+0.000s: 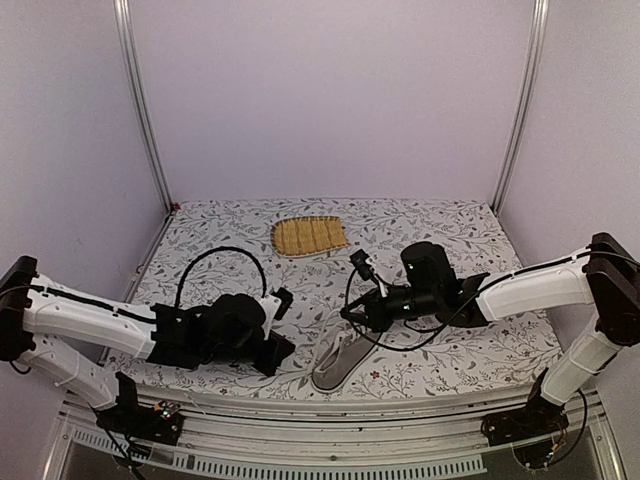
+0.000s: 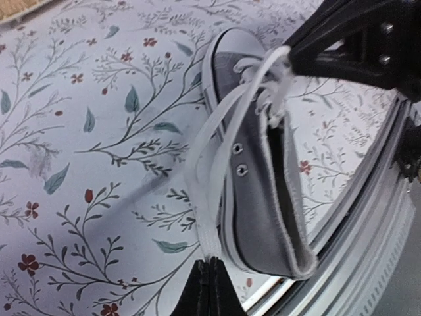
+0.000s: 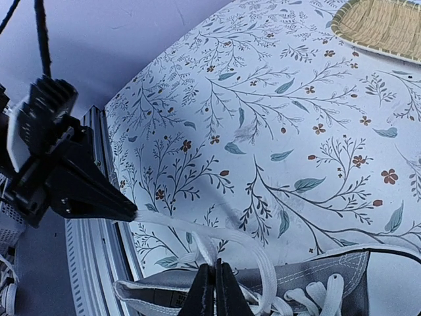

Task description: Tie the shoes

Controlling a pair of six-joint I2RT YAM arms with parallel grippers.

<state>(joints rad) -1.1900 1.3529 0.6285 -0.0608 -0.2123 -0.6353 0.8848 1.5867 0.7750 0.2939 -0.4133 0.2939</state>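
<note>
Lying near the front edge of the table, the sneaker (image 1: 338, 362) sits between the two arms, its heel toward the metal rail (image 1: 330, 437) and its white toe cap pointing further onto the floral tablecloth (image 1: 450, 230). In the left wrist view it looks tipped partly onto its side, with the opening gaping.

The white laces (image 2: 212, 164) are threaded through the eyelets and drawn out from the shoe in two strands. No finished knot or bow shows anywhere. The strands seem to meet above the tongue, but I cannot tell whether they are truly crossed or wrapped there. My judgement is that the tying is at an early stage: both ends are in hand, while the knot and the bow are not yet made.

The left gripper (image 2: 209, 270) has its fingers pressed together on one flat strand, just beside the heel end of the sneaker, close to the table edge. The right gripper (image 3: 214, 273) is likewise pinched together on a strand, hanging just above the laced top of the shoe. Each wrist view shows the other gripper's tip with lace running in a slack curve to it.

Well apart, at the far side of the cloth, lies a yellow woven mat (image 1: 310, 236), which has no part in this.
</note>
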